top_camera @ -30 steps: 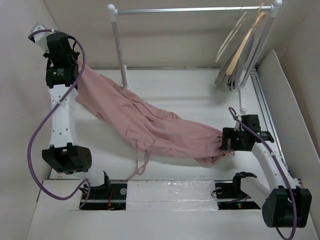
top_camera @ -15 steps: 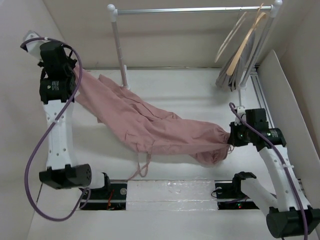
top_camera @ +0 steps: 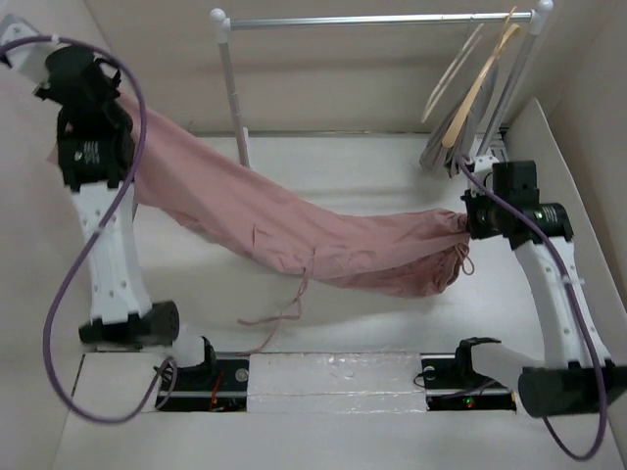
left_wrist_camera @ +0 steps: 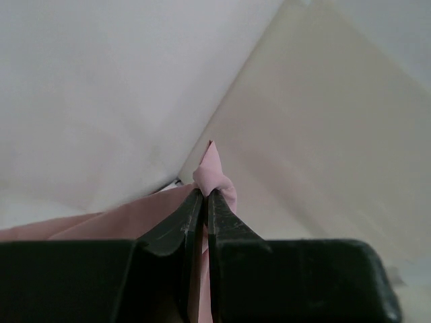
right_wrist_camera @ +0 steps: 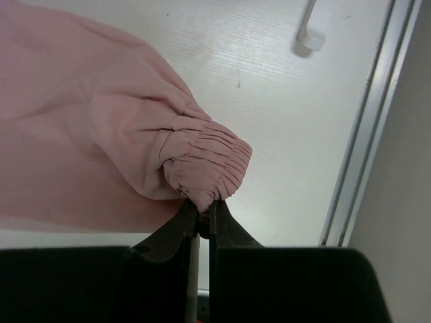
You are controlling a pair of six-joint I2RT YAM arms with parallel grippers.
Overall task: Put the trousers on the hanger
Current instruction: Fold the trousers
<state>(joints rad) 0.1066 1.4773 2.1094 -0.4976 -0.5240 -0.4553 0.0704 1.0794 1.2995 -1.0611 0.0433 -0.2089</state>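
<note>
Pink trousers (top_camera: 294, 230) sag in a long band above the white table (top_camera: 372, 166). The left gripper (left_wrist_camera: 205, 194) is clamped on a pinch of cloth high at far left, and the right gripper (right_wrist_camera: 202, 210) is closed on a gathered edge at right. Thin drawstrings (top_camera: 294, 304) dangle below. The cream hanger (top_camera: 438, 76) hangs on the rail (top_camera: 382, 20) at back right, clear of the cloth.
</note>
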